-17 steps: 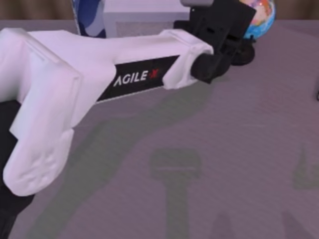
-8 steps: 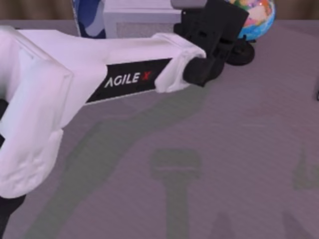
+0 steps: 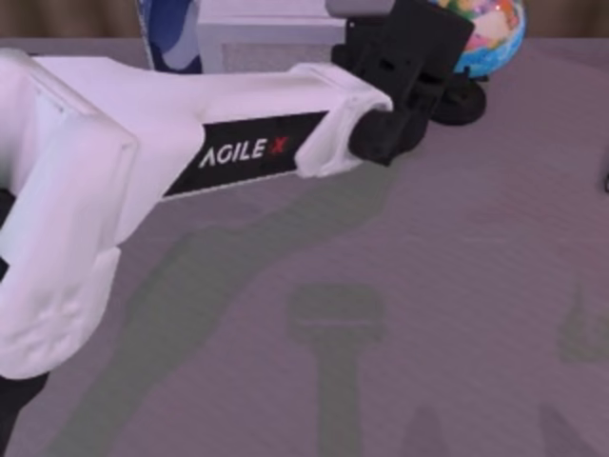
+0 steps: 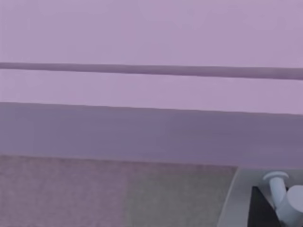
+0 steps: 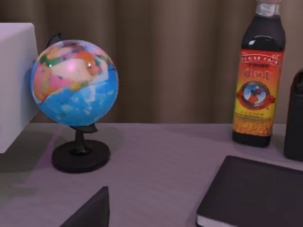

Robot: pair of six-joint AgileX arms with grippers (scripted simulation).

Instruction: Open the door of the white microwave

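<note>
The white microwave (image 3: 271,24) stands at the table's back edge, partly under my left arm. My left gripper (image 3: 379,27) reaches over to the grey handle (image 3: 362,7) on its front and is shut on it. In the left wrist view the door (image 4: 142,198) fills the picture from very close, with the tabletop showing low down. There the pale handle (image 4: 279,189) shows with one dark finger (image 4: 259,212) against it. The microwave's side (image 5: 14,85) also shows in the right wrist view. My right arm (image 3: 605,176) is parked at the table's right edge.
A globe (image 3: 487,29) on a black stand stands just right of the microwave, close to my left gripper. A blue-and-white carton (image 3: 171,33) stands left of it. A dark sauce bottle (image 5: 258,80), a second dark bottle (image 5: 294,118) and a black book (image 5: 255,194) show in the right wrist view.
One second ago my left arm and the grey handle were farther right; both shifted left together. Nothing has moved in the last half second.
</note>
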